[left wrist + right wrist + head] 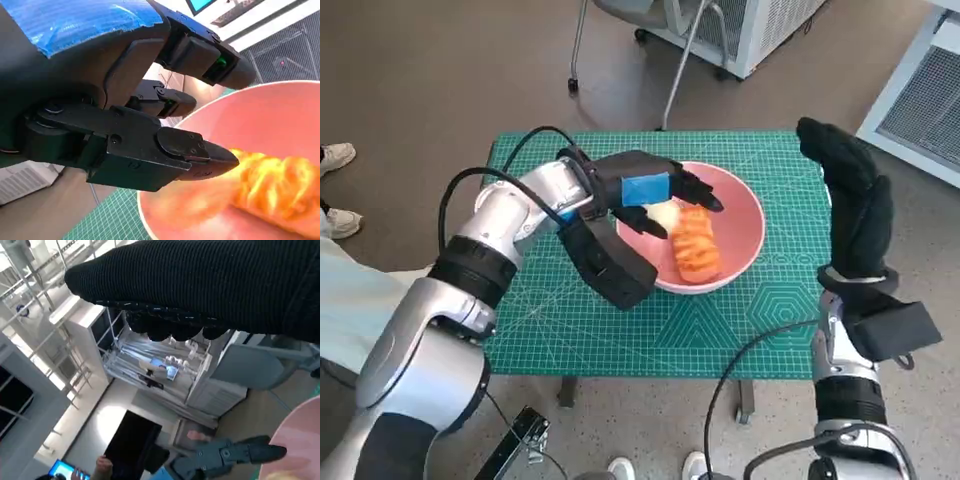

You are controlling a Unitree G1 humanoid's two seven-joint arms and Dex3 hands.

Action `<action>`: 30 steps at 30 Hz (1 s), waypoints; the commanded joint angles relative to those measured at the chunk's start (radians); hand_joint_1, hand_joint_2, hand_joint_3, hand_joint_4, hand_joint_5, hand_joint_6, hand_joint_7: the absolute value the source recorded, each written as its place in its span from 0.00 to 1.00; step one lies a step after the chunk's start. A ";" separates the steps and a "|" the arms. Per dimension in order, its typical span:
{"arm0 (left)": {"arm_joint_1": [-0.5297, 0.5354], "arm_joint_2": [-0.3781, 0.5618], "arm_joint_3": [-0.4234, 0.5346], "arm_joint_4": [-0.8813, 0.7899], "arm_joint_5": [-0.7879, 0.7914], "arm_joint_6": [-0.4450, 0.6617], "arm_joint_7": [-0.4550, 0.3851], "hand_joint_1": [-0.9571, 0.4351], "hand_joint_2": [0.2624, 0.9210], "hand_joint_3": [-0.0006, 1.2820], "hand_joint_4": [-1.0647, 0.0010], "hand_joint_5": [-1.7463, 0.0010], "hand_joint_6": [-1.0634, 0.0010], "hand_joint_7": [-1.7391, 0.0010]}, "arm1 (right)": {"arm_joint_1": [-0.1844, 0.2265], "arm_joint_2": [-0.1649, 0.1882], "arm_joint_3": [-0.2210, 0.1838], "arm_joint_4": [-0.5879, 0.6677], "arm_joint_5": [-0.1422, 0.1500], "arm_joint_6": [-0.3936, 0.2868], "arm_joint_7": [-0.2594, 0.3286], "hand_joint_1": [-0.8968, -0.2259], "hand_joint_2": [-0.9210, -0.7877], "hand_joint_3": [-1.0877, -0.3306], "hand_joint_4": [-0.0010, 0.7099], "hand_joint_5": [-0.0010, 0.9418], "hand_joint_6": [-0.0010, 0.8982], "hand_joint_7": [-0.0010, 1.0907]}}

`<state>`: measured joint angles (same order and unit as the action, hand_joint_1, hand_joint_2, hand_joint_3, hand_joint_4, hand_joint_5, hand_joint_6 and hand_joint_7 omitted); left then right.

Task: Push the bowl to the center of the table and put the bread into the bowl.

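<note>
Lying in the round pink bowl (745, 235) is the glazed orange bread (697, 246). The blue-taped black left hand (645, 190) hovers above, fingers apart, empty. The black-gloved right hand (853, 195) stands raised, fingers straight.

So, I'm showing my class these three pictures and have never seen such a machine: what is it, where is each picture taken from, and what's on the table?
It is a humanoid robot with two arms. The wide picture looks down from its head; the other two come from cameras behind each wrist. On the green mat sits a pink bowl with the bread already inside. The left robot hand, taped blue, hovers over the bowl with fingers spread, holding nothing. The right robot hand, in a black glove, is raised beside the table, also empty.
</note>
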<state>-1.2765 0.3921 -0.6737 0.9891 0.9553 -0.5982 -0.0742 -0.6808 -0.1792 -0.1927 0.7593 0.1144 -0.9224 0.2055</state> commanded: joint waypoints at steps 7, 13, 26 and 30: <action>0.041 0.044 0.079 -0.010 -0.133 -0.047 -0.063 0.67 0.95 0.02 0.72 1.00 0.51 0.96 | -0.005 -0.005 0.005 0.020 0.011 0.001 0.013 0.52 0.00 0.39 0.55 0.00 0.07 0.70; 0.067 0.081 0.166 -0.016 -0.269 -0.095 -0.143 0.68 0.93 0.01 0.71 1.00 0.50 0.96 | -0.019 -0.008 0.006 0.016 0.009 -0.004 0.013 0.52 0.00 0.38 0.56 0.01 0.07 0.71; 0.289 0.096 0.485 -0.084 -0.676 -0.207 -0.121 0.67 0.93 0.01 0.64 0.98 0.47 0.96 | -0.022 -0.001 0.017 -0.072 0.028 0.018 0.019 0.50 0.00 0.37 0.55 0.00 0.05 0.72; 0.373 0.063 0.561 -0.148 -0.796 -0.203 -0.130 0.67 0.94 0.01 0.61 0.98 0.46 0.96 | -0.025 0.004 0.022 -0.096 0.039 0.036 0.020 0.49 0.00 0.37 0.54 0.00 0.05 0.73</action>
<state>-0.9673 0.4855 -0.1613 0.8849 0.2344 -0.7994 -0.2034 -0.7112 -0.1834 -0.1771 0.6757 0.1394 -0.9104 0.2167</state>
